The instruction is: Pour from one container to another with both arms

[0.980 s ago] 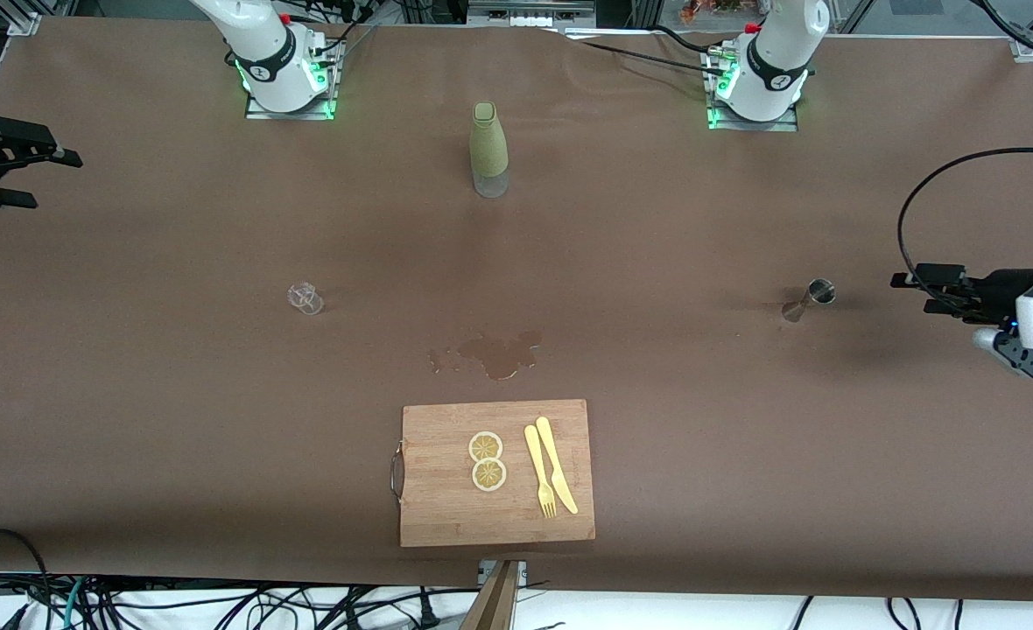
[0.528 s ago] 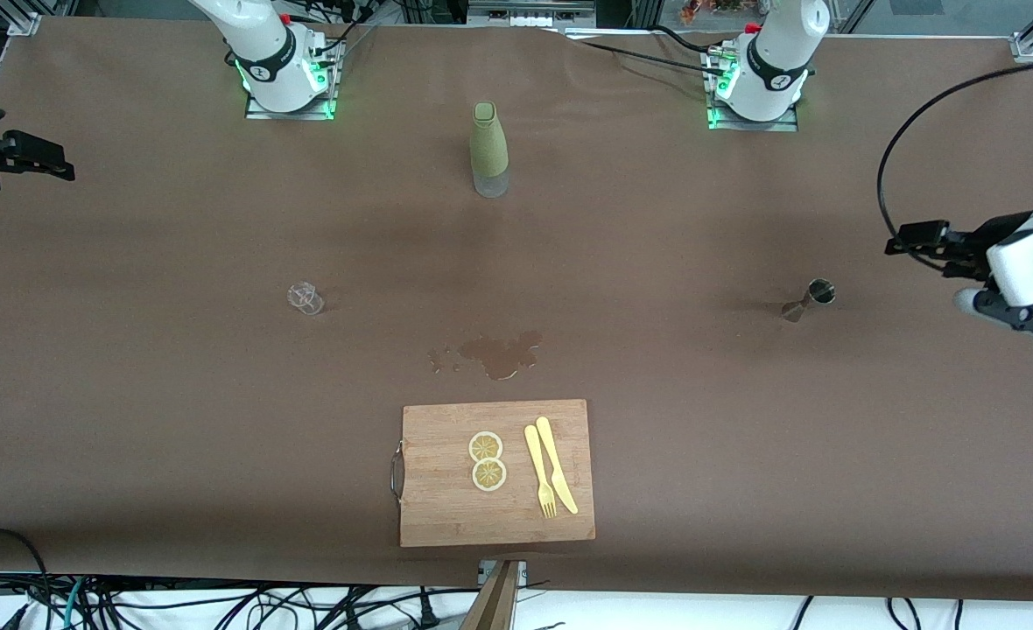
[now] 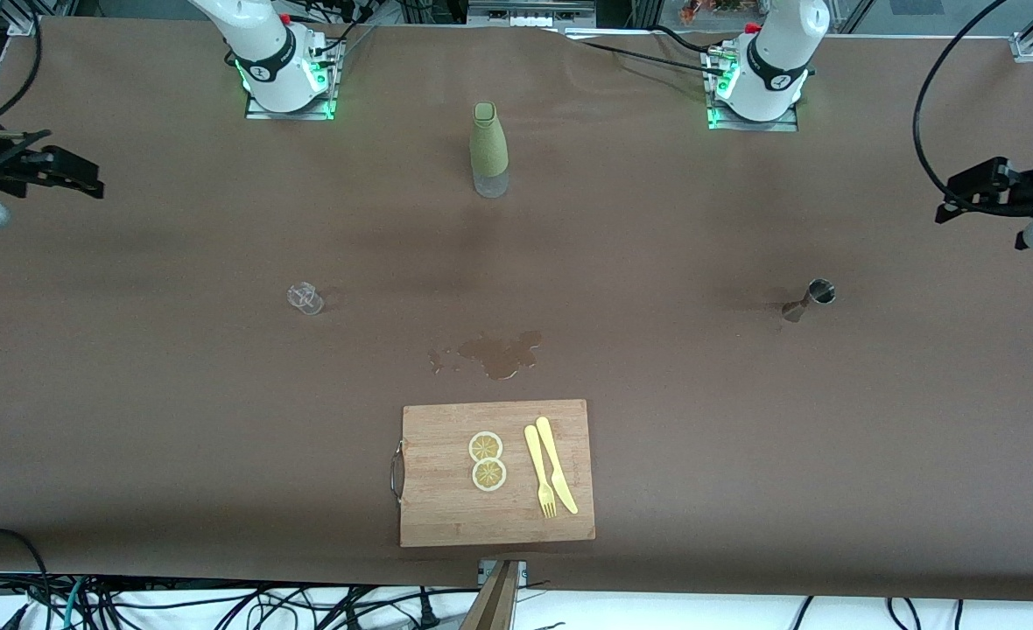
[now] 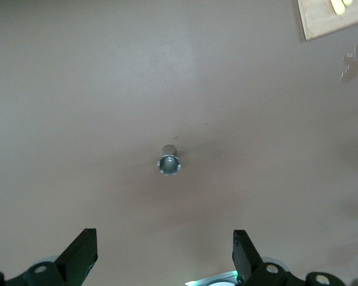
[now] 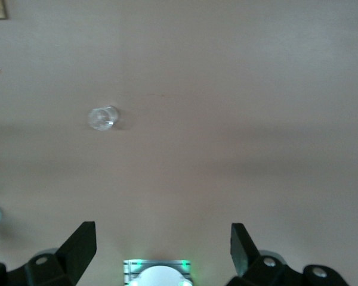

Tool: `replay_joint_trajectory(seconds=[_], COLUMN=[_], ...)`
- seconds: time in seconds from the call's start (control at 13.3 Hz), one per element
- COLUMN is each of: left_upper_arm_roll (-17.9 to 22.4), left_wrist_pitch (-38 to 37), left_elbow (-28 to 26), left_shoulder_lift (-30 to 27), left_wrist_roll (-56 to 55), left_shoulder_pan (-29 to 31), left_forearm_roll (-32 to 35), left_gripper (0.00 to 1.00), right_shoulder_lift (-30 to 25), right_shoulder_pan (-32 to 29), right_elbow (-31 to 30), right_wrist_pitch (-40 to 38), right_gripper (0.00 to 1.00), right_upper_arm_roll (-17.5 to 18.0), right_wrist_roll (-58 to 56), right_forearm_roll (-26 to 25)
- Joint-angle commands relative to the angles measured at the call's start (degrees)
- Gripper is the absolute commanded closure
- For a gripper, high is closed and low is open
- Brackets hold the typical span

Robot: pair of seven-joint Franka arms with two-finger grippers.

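A small metal jigger (image 3: 810, 299) (image 4: 169, 163) stands on the brown table toward the left arm's end. A small clear glass (image 3: 305, 298) (image 5: 101, 117) stands toward the right arm's end. My left gripper (image 3: 956, 196) (image 4: 164, 256) hangs open and empty over the table's edge, apart from the jigger. My right gripper (image 3: 72, 168) (image 5: 162, 250) hangs open and empty over the other end of the table, well away from the glass. Both white arms reach in from the sides of the front view.
A green-sleeved bottle (image 3: 488, 150) stands between the two arm bases. A wet spill (image 3: 495, 353) darkens the cloth mid-table. Nearer the camera lies a wooden cutting board (image 3: 446, 507) with two lemon slices (image 3: 487, 460) and a yellow fork and knife (image 3: 550, 477).
My left gripper has swung away from the jigger toward the arm bases' side and the table's end. My right gripper has shifted slightly inward. Jigger and glass have not moved.
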Motion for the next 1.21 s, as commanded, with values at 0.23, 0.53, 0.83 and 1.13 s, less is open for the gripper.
replay_joint_trajectory(seconds=[0.23,0.53,0.83,1.13], left_upper_arm_roll=[-0.6,0.0,-0.4,-0.4], left_wrist_pitch=[-1.6,-1.8,-1.1,-1.2], left_elbow=[0.9,-2.0,-2.1,-2.0], left_shoulder_lift=[-1.1,-3.7,-3.6,-3.3], left_wrist_roll=[-11.5,-11.3,-12.1,-12.0], left_shoulder_pan=[-2.2,-1.4,-1.3,-1.5], left_forearm_roll=[1.7,1.5,1.3,0.7], left_gripper=[0.0,0.0,0.0,0.0], right_shoulder_lift=[-2.5,-3.6,-2.5,-2.3], right_shoulder_pan=[-1.9,-2.0,-2.0,-2.0], right_elbow=[-1.1,-1.1,-0.1,-0.1], right_wrist_pitch=[3.3,2.8,2.4,2.4], right_gripper=[0.0,0.0,0.0,0.0], right_upper_arm_roll=[0.8,1.4,1.2,1.3], right_wrist_roll=[1.1,1.1,1.1,1.1], right_forearm_roll=[2.3,2.3,2.1,2.1])
